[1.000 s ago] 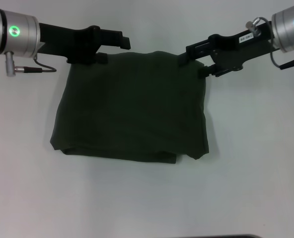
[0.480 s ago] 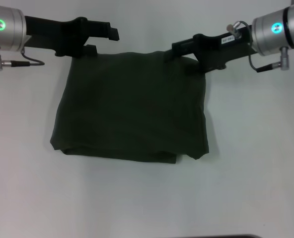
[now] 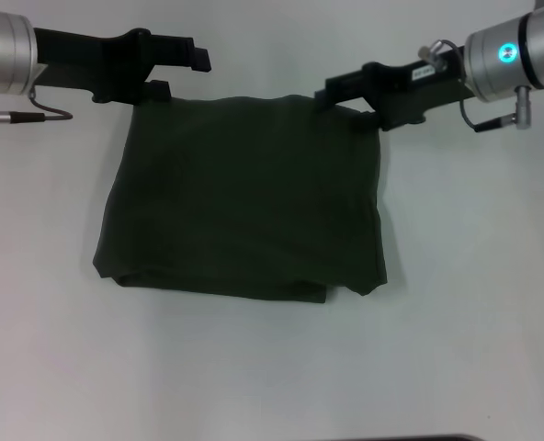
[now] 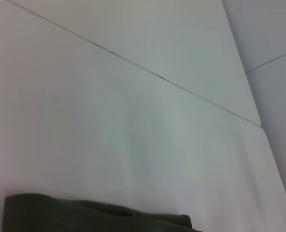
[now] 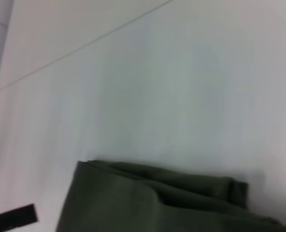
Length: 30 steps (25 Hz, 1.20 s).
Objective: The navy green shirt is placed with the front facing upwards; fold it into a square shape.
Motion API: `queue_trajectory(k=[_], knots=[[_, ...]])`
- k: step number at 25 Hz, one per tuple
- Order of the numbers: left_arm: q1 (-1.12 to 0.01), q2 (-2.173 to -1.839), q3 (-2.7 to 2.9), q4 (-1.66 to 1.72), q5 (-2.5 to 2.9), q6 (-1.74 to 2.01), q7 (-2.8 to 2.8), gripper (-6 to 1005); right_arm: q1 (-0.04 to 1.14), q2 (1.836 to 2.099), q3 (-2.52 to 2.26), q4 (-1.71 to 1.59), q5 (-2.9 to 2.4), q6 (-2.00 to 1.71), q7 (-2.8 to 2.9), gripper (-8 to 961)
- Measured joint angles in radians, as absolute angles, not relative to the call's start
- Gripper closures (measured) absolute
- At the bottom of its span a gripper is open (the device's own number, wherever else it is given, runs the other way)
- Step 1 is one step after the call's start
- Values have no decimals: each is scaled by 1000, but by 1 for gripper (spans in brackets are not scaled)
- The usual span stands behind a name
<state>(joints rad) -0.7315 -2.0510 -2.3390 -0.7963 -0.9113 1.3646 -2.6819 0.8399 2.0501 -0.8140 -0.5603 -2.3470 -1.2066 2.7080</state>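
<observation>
The navy green shirt (image 3: 244, 207) lies folded into a rough square on the white table, plain green side up, with no lettering showing. My left gripper (image 3: 185, 75) hovers just past the shirt's far left corner, open and holding nothing. Over the far right corner my right gripper (image 3: 345, 108) is also open, with no cloth pinched between its fingers. An edge of the folded shirt (image 4: 85, 217) shows in the left wrist view. The right wrist view shows a layered corner of the shirt (image 5: 148, 203).
White table (image 3: 474, 276) spreads on all sides of the shirt. A thin seam (image 4: 133, 63) crosses the table beyond the shirt. A small black piece (image 5: 12, 218) shows beside the cloth in the right wrist view. A dark strip (image 3: 437, 437) marks the near edge.
The left gripper has drawn back to the left and away from the shirt's far edge. The right arm has shifted left and slightly back. The shirt has not moved.
</observation>
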Motion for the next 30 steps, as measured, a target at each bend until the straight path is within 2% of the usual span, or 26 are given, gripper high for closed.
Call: queue_trajectory(k=[16, 24, 30], knots=[[-729, -2051, -2347, -796, -911, 1367, -2681, 172, 826, 1982, -802, -577, -2370, -1246, 2736, 145], [-718, -2051, -2373, -802, -911, 1375, -2673, 171, 818, 1979, -806, -543, -2393, -1243, 2740, 146], [-718, -2053, -2373, -807, -911, 1376, -2671, 171, 816, 1997, -804, -531, -2390, -1237, 2734, 146]])
